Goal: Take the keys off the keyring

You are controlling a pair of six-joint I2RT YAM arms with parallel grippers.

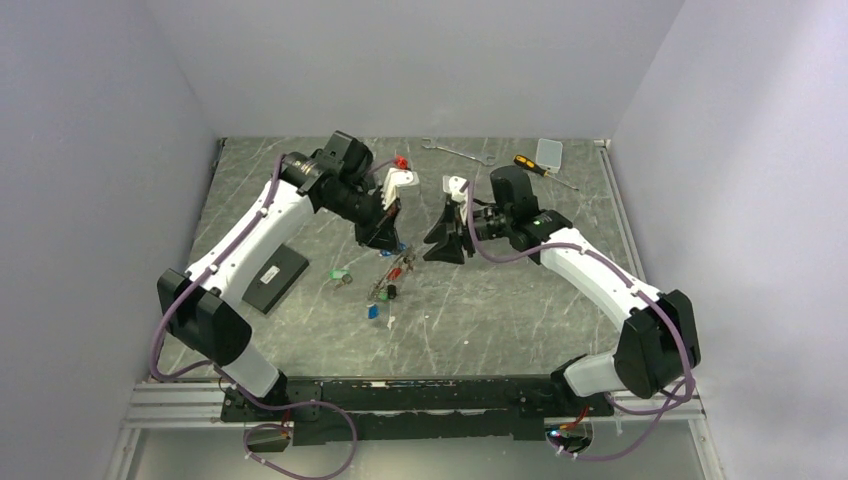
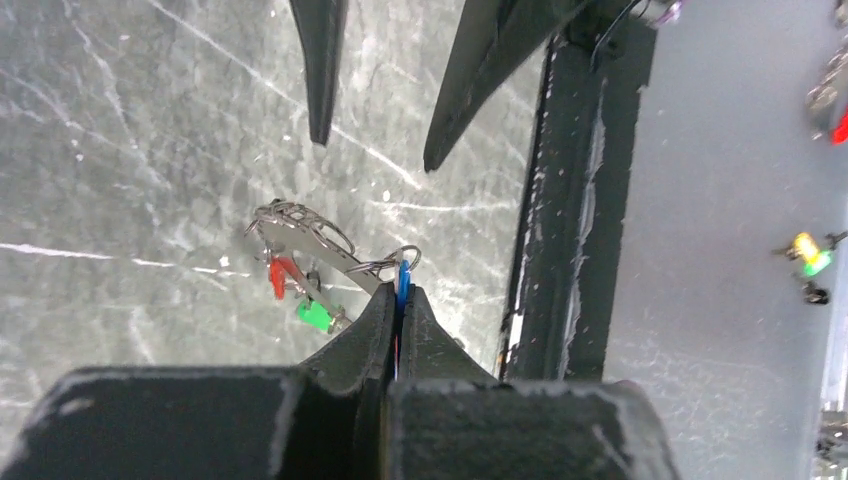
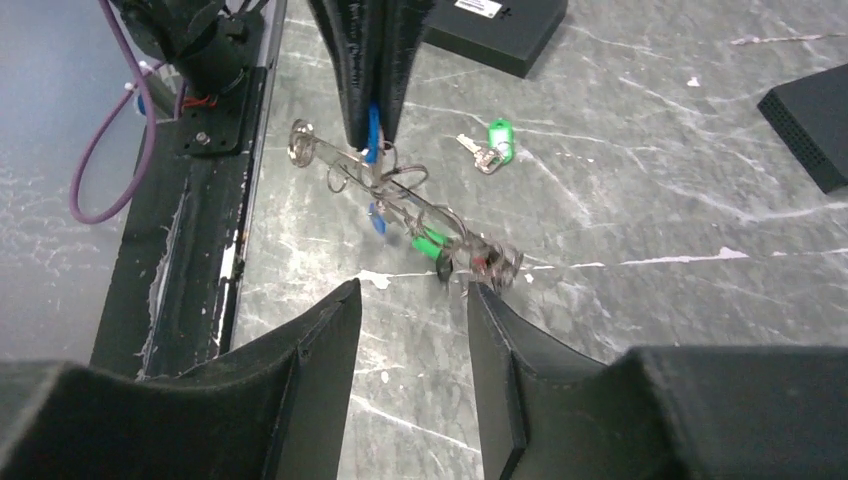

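Observation:
My left gripper [image 1: 387, 240] [image 2: 397, 293] is shut on the blue tag [image 2: 403, 276] of a key and holds it above the table. The keyring [image 2: 318, 245] [image 3: 400, 195] hangs from that key edge-on, with a red-tagged key [image 2: 279, 275] and a green-tagged key [image 2: 315, 316] [image 3: 430, 243] on it. The bunch shows in the top view [image 1: 396, 271]. My right gripper [image 1: 444, 246] [image 3: 412, 293] is open and empty, just right of the bunch, its right fingertip close to the ring's far end. A loose green-tagged key [image 1: 343, 275] [image 3: 491, 146] and a loose blue-tagged key [image 1: 372, 311] lie on the table.
A black box [image 1: 275, 278] [image 3: 492, 28] lies at the left; another black box [image 3: 810, 122] shows in the right wrist view. A red-tagged key [image 1: 400, 162], wrench [image 1: 455, 152], screwdriver [image 1: 530, 165] and white box [image 1: 549, 152] lie at the back. The black base rail [image 2: 570, 200] runs along the near edge.

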